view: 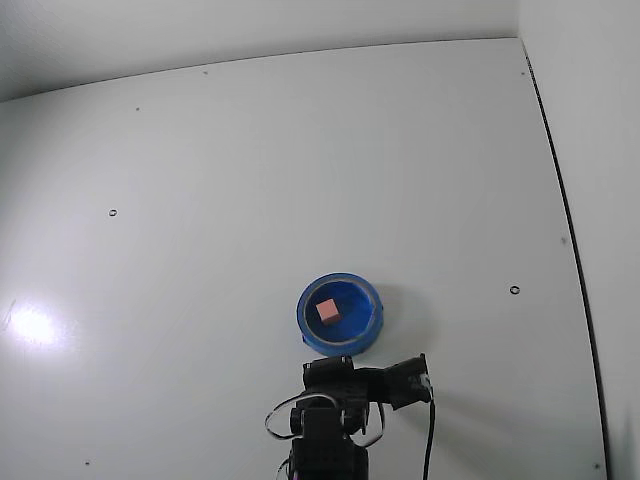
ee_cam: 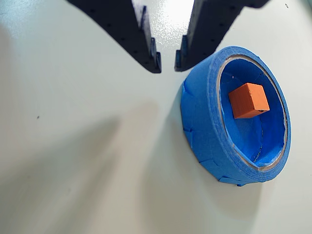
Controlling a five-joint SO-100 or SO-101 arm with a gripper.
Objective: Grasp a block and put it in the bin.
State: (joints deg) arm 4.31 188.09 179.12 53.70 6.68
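Fingers (ee_cam: pixel 168 62) slightly parted, empty, beside bin (ee_cam: pixel 207 126) rim; block (ee_cam: pixel 248 100) inside

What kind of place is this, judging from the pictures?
Probably a bare tabletop set up for robot practice, not a home or workshop. The plain white table holds only a blue bin with a small block inside, and the arm's hand hangs empty beside the bin.

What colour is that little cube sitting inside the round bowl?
The small cube looks orange in the wrist view, its clearest showing, and pinker in the fixed view.
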